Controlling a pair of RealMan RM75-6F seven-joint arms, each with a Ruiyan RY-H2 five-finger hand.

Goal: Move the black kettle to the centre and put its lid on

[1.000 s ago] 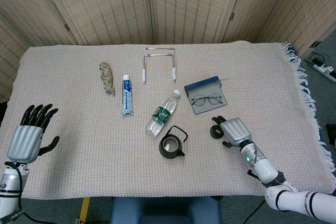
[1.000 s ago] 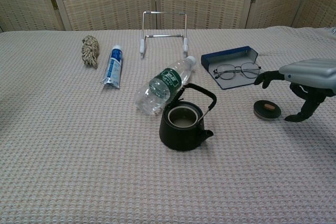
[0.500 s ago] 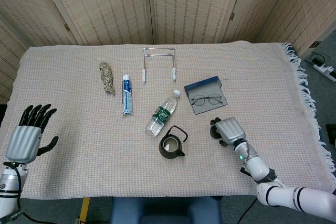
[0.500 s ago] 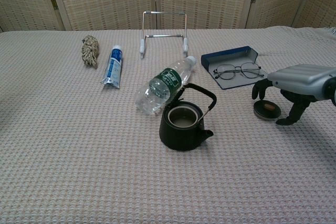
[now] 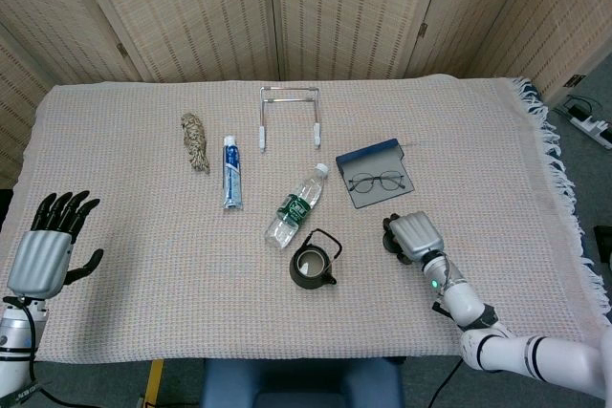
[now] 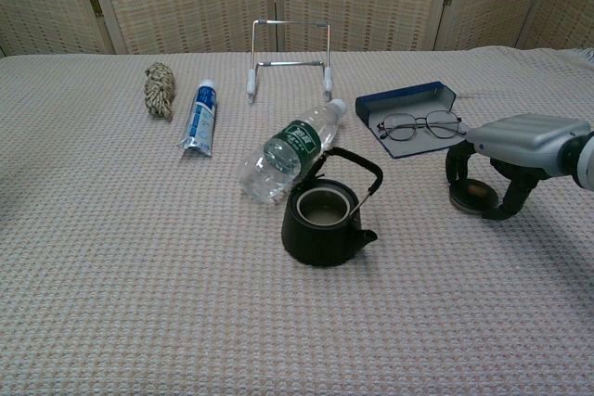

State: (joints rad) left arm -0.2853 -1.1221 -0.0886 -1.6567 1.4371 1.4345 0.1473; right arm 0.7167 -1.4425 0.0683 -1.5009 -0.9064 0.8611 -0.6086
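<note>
Cloth (image 5: 143, 265) is spread over the whole table, and wide bare stretches are seen left of and in front of the black kettle (image 6: 324, 223). The kettle stands upright near the front middle, uncovered, with the water bottle (image 6: 286, 152) lying just behind it, touching or nearly so. Its spout is turned toward the front right in the chest view, and its handle (image 6: 353, 166) is raised. The lid (image 6: 471, 196) lies flat well to the kettle's right, just before the glasses case (image 6: 406, 106). The right hand (image 6: 515, 150) is now lowered over the lid, fingers curled round its rim; a second ago they hung apart beside it. A lift cannot be told. The left hand (image 5: 46, 250) is held wide and empty at the near left edge.
</note>
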